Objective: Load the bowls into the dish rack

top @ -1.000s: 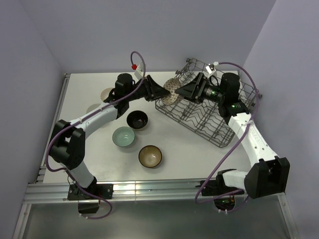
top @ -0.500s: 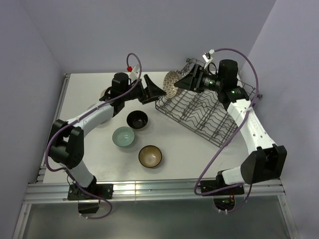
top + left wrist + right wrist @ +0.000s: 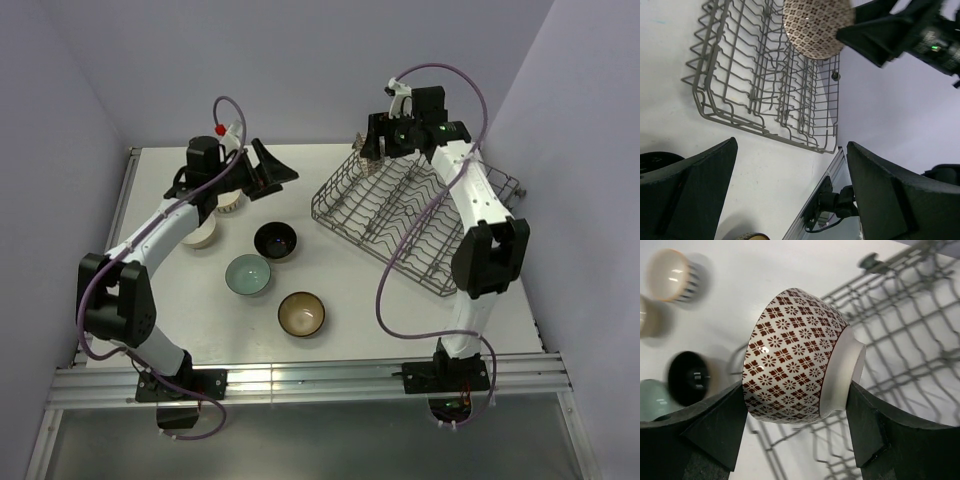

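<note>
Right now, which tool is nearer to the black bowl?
Left. The left tool hangs open just past the black bowl, toward the far wall; the right tool is over the dish rack's far corner, holding the red-white bowl.

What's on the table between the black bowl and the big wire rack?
Nothing. In the top view, only bare white table lies between the black bowl and the dish rack.

White arms [image 3: 165, 228] — black joints [image 3: 110, 300], purple cables [image 3: 379, 300]
</note>
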